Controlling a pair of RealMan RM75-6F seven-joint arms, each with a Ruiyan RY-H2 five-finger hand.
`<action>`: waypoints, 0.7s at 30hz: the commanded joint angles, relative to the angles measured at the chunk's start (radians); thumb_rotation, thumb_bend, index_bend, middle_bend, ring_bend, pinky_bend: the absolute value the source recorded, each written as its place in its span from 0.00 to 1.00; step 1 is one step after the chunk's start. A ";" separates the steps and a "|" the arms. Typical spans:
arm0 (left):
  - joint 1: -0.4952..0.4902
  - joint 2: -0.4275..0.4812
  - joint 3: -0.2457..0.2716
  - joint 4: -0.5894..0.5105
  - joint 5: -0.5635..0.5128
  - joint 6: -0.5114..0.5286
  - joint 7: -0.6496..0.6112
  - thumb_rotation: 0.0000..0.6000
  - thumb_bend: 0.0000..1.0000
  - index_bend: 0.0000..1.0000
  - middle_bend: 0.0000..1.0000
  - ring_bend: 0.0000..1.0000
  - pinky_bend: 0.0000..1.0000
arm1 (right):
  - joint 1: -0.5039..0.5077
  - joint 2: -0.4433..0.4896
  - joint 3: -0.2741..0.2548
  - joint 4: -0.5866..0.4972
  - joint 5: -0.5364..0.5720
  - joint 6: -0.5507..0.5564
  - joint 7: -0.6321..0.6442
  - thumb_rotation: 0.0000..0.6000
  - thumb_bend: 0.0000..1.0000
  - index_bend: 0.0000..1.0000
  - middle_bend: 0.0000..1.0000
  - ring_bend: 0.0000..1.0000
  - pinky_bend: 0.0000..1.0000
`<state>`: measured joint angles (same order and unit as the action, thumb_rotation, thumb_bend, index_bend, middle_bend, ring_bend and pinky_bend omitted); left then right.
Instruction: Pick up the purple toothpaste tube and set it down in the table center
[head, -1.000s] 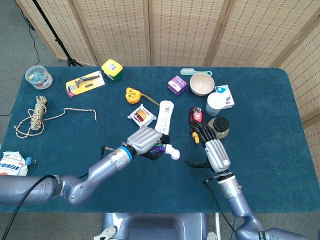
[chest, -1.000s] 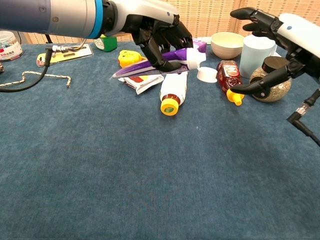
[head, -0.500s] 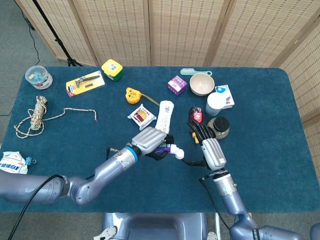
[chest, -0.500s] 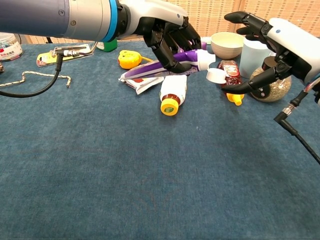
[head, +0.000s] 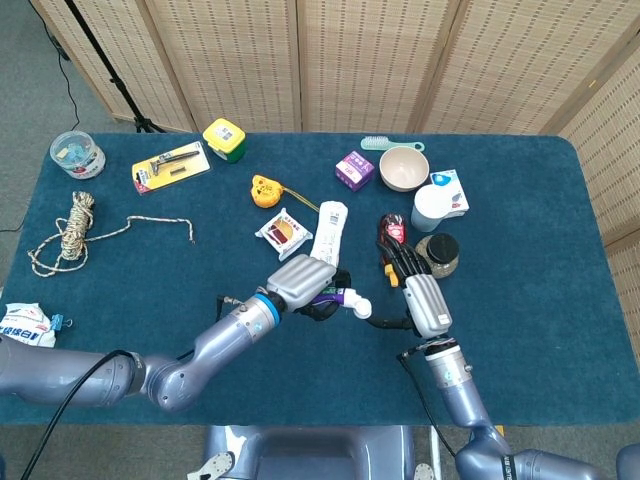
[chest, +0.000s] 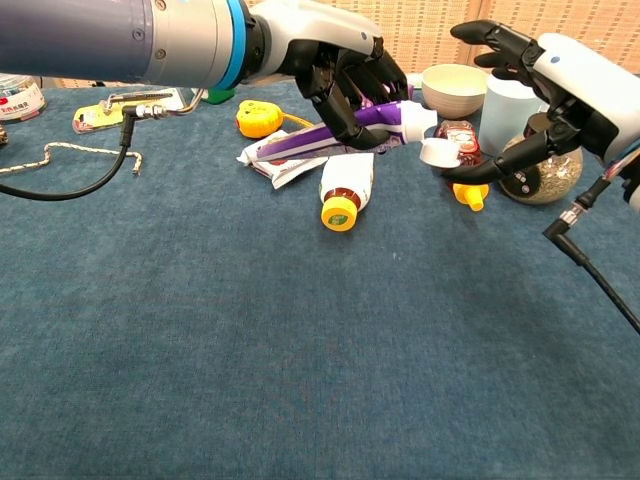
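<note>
My left hand (chest: 340, 72) grips the purple toothpaste tube (chest: 300, 143) around its neck and holds it lifted well above the cluttered mid-table. Its flat tail points left and its white cap (chest: 438, 152) points right. In the head view the left hand (head: 300, 279) covers most of the tube (head: 338, 295); only the neck and cap show. My right hand (chest: 545, 85) hovers to the right with its fingers spread and nothing in it. Its thumb reaches to just below the cap; I cannot tell whether it touches. In the head view the right hand (head: 420, 296) sits right of the cap.
Under the tube lie a white bottle with a yellow cap (chest: 343, 188) and a snack packet (chest: 278, 166). A red bottle (chest: 458, 142), a lidded jar (chest: 535, 168), a white cup (chest: 510, 100) and a bowl (chest: 452, 88) crowd the right hand. A rope (head: 72, 226) lies far left.
The left hand has carried the tube to the right, bringing its cap up to the right hand's thumb. The right hand has shifted slightly left and stays spread.
</note>
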<state>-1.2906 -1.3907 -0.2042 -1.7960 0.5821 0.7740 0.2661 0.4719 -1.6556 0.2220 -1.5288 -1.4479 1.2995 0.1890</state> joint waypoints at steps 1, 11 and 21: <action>-0.003 -0.003 0.003 0.004 -0.004 -0.003 0.002 1.00 1.00 0.52 0.45 0.53 0.57 | 0.001 0.001 0.002 0.000 0.002 0.001 0.001 1.00 0.00 0.00 0.00 0.00 0.00; -0.006 -0.013 0.014 0.014 -0.014 -0.007 0.005 1.00 1.00 0.52 0.45 0.54 0.57 | 0.010 0.006 0.004 -0.012 0.005 -0.005 0.001 1.00 0.00 0.00 0.00 0.00 0.00; -0.017 -0.018 0.029 0.020 -0.022 -0.021 0.021 1.00 1.00 0.52 0.45 0.54 0.57 | 0.020 0.007 0.005 -0.017 0.009 -0.012 -0.014 1.00 0.00 0.00 0.00 0.00 0.00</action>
<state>-1.3064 -1.4082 -0.1769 -1.7767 0.5608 0.7544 0.2859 0.4909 -1.6482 0.2274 -1.5462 -1.4386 1.2881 0.1757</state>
